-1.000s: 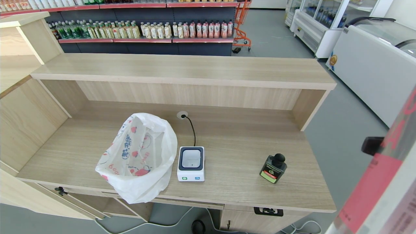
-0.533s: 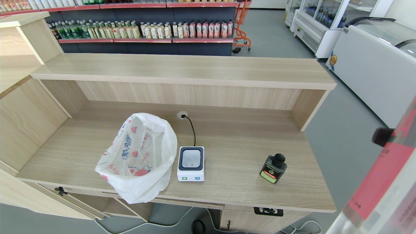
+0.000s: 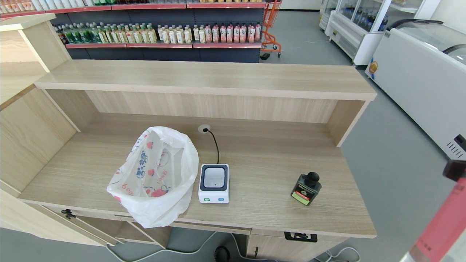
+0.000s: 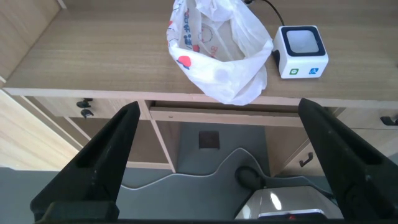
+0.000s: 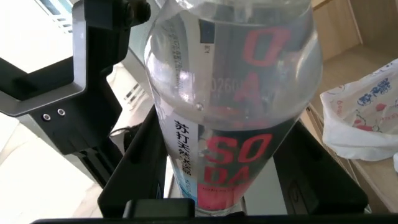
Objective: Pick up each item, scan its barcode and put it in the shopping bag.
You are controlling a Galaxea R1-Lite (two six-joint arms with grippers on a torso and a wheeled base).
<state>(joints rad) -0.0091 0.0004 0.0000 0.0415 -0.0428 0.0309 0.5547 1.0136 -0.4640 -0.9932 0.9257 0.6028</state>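
— Where is your soda bottle?
— Clamped between your right gripper's fingers, off the counter's front right corner.
— And your left gripper?
— Spread wide, out before the front edge. Your shopping bag sits front left, the scanner just beside it, and a dark bottle near the front right corner.

A wooden counter stands before drink shelves, white freezers and grey floor.
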